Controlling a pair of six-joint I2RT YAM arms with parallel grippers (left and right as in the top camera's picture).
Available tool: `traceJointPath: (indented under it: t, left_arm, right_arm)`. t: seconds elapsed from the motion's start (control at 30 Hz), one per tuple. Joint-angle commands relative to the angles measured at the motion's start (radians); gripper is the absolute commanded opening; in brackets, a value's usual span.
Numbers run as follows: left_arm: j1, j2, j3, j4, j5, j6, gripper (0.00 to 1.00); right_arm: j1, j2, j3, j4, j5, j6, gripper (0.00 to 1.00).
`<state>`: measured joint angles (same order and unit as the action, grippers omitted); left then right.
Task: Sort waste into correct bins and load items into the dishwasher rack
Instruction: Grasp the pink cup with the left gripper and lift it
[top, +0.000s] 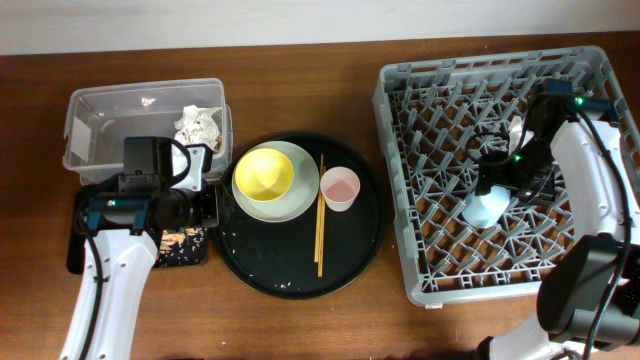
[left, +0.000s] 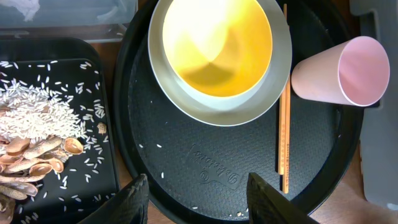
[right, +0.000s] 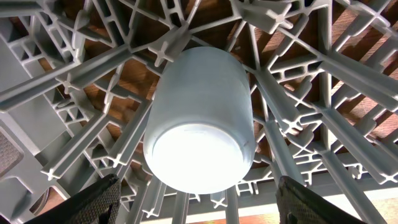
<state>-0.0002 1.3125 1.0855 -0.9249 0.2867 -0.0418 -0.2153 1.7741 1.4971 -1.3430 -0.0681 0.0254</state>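
Round black tray, lower centre: bare | upper half: round yellow bowl on grey-green plate, pink cup, wooden chopsticks | grey plastic rack, right: pegs hem light blue cup

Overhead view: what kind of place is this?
Likely a tabletop dish-clearing test setup, not a real kitchen: grey dishwasher rack directly on a wooden table, round black tray with a yellow bowl beside it.

Rack — matt grey plastic. Blue cup smooth, faintly sheened plastic. Round tray black with fine pebbled grain; bowl glossy yellow. Chopsticks bare wood, tub clear plastic — worktop dark wood grain.
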Motion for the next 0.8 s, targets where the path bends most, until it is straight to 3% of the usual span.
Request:
traceJointPath:
  t: [0.0, 0.17, 0.27, 0.47, 0.63, 0.7, 0.77]
  left_arm:
    - [0.001, -0.022, 0.003, 0.014, 0.043, 0.013, 0.50]
    - [-0.127, -0.016, 0.003, 0.142, 0.043, 0.012, 0.57]
    - [-0.242, 0.032, 0.003, 0.266, 0.042, -0.052, 0.61]
    - [-0.428, 0.281, 0.003, 0.505, 0.042, -0.116, 0.62]
    - [-0.476, 0.440, 0.003, 0.580, 0.022, -0.130, 0.61]
    - [-0.478, 0.488, 0.003, 0.575, 0.012, -0.130, 0.36]
    - [-0.478, 0.495, 0.003, 0.564, 0.012, -0.130, 0.00]
  right_arm:
    - [-0.002, 0.003, 0.012, -0.016, -0.034, 0.002, 0.81]
    - [0.000, -0.087, 0.013, -0.036, -0.093, 0.002, 0.81]
    - [0.000, -0.187, 0.012, -0.045, -0.137, 0.002, 0.81]
    - [0.000, -0.292, 0.012, -0.059, -0.165, 0.002, 0.83]
    - [0.000, -0.290, 0.011, -0.060, -0.172, 0.002, 0.83]
    - [0.000, -0.290, 0.011, -0.060, -0.172, 0.002, 0.83]
    - [0.000, -0.290, 0.011, -0.060, -0.172, 0.002, 0.84]
